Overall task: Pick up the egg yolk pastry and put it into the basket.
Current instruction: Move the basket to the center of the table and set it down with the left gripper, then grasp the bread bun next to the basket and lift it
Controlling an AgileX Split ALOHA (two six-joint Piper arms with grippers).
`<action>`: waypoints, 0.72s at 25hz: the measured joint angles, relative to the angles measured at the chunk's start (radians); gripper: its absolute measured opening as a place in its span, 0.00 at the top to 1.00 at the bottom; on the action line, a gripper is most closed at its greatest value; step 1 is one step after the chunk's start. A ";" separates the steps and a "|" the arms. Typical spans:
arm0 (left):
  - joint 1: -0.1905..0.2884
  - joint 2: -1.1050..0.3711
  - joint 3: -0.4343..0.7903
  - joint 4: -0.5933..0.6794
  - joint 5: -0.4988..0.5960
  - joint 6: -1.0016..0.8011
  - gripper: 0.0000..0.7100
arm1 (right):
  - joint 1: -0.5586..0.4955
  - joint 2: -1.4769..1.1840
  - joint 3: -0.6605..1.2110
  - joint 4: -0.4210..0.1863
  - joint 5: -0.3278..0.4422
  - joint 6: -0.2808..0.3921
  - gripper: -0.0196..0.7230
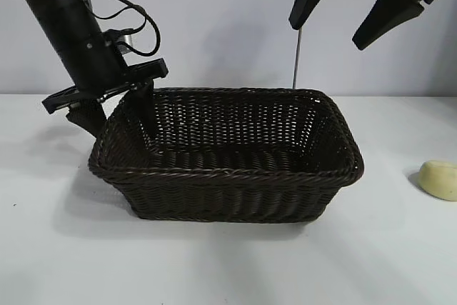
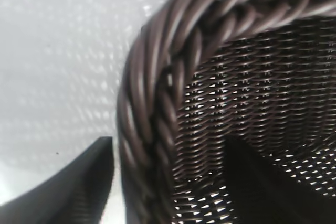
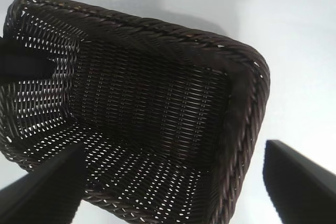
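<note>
The big dark brown wicker basket (image 1: pixel 228 158) sits in the middle of the white worktop (image 1: pixel 214 262). The egg yolk pastry (image 1: pixel 439 179) is a small pale yellow lump. It lies on the worktop to the right of the basket, apart from it, and nothing touches it.

The left hand (image 1: pixel 114 108) is low at the basket's left end. Its fingers are apart, one inside the basket and one outside, with the braided rim between them.

The right hand (image 1: pixel 353 6) hangs high above the basket's right side. Its fingers are spread wide and hold nothing.
</note>
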 joint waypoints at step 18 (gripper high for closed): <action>0.000 -0.393 0.068 0.015 0.076 0.035 0.32 | 0.000 0.000 0.000 0.001 0.000 0.000 0.09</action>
